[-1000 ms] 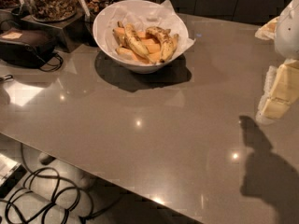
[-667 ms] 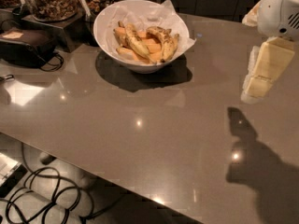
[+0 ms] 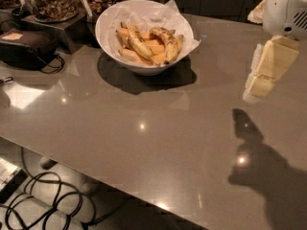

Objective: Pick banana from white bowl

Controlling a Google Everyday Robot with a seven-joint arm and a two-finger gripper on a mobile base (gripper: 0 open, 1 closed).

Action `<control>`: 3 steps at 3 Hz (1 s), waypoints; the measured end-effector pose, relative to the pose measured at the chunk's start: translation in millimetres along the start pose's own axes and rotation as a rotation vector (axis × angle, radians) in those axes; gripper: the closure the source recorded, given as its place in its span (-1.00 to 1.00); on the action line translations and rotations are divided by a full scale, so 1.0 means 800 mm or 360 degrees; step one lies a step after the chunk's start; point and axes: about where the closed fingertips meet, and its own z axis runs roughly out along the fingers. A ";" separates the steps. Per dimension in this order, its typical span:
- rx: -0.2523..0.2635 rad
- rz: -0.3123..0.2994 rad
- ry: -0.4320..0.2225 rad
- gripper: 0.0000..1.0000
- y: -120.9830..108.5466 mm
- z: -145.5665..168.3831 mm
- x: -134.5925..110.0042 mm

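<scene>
Cream end effector (image 3: 256, 87), fully open, has edged left over the grey bench (image 3: 144, 138), still far from the brown-spotted curved banana (image 3: 168, 42) in the glossy white bowl (image 3: 101, 37).

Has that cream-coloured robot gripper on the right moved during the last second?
Yes. The cream gripper shifted left and up in view, nearer the round white bowl, which stayed put.

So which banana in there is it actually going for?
Find the white bowl, lined with paper, at the back of the grey counter, far left of the gripper hanging at the right edge. On the right of its pile lies the banana: curved and darkest with brown spots, its neighbours paler yellow-orange.
</scene>
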 end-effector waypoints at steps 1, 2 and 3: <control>-0.0053 0.0085 0.0023 -1.00 -0.030 0.026 -0.024; -0.0108 0.0121 0.0060 -1.00 -0.061 0.053 -0.066; -0.0093 0.0106 0.0028 -1.00 -0.069 0.057 -0.086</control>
